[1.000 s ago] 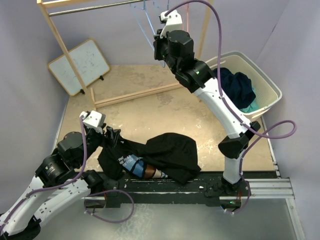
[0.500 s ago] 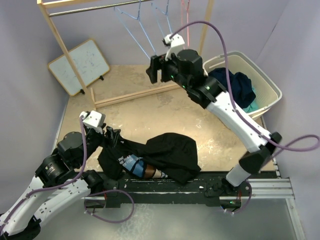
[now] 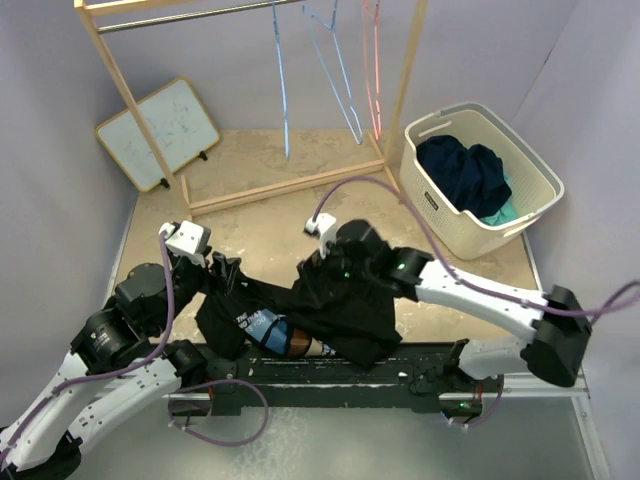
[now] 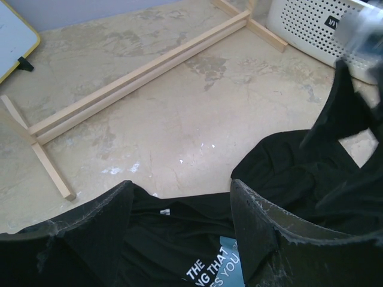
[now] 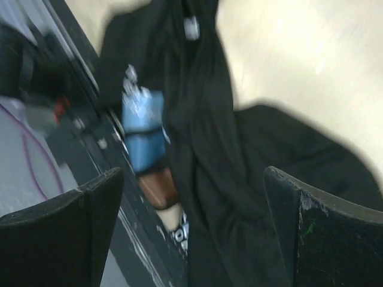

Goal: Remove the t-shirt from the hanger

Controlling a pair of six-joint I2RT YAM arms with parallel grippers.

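Right gripper (image 5: 191, 179): the jaws are standing wide apart with nothing between them, and are hanging over the middle of the black t-shirt (image 3: 350, 320). Left gripper (image 4: 179, 185): the jaws are also standing spread, with the collar end of the cloth lying between and under them, not visibly clamped. The t-shirt is lying crumpled on the table (image 3: 400, 230) at 6 o'clock in the top view, between the two arms and touching the dark rail (image 3: 330, 375) at the near edge. It is already off the hangers (image 3: 283, 90), which are hanging bare from the rack (image 3: 130, 100) at 12 o'clock. The likely hazards are these: a jaw closing on one thin fold could be dragging the cloth over the near edge or snagging it on the rail, and the two grippers, working near each other over one garment, could be knocking together. Only the top view is showing the bare hangers and the whole basket (image 3: 540, 190) at 2 o'clock. The left wrist view is showing the white lettering (image 4: 209, 272). The right wrist view, blurred, is showing the blue-and-brown print (image 5: 146, 143).
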